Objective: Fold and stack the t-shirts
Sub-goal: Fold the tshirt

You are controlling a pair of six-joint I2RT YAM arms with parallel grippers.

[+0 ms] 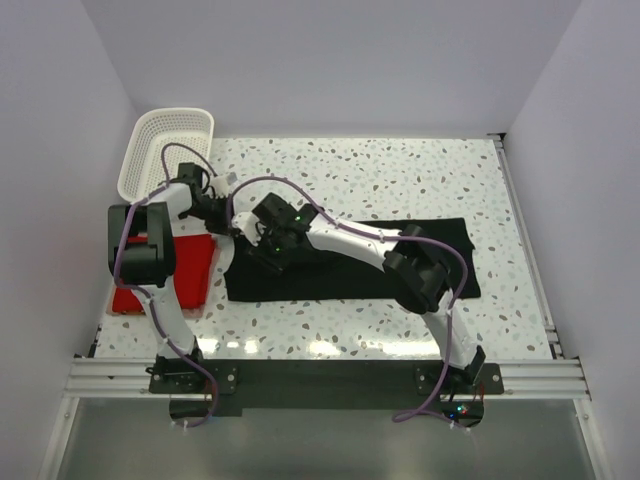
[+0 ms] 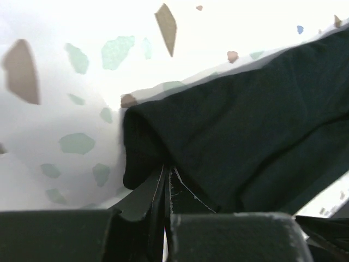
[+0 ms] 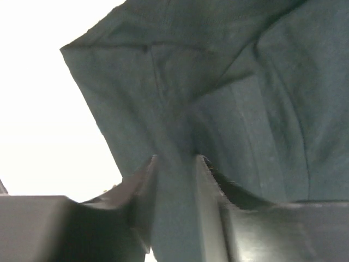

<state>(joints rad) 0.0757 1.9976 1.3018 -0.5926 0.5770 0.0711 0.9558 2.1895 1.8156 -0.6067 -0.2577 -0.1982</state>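
Left hand (image 2: 167, 188) is pinched shut and right hand (image 3: 174, 180) is partly open on cloth of the black t-shirt (image 1: 330, 282). Its long axis extends rightward from both hands.

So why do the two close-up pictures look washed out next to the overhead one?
Left wrist: the table is overexposed to near white, its speckles soft, against the black t-shirt. Right wrist: the table is pure white, the shirt reads greyish, the near fingers blur. Top external: sharp and even, with glare at the near table edge.
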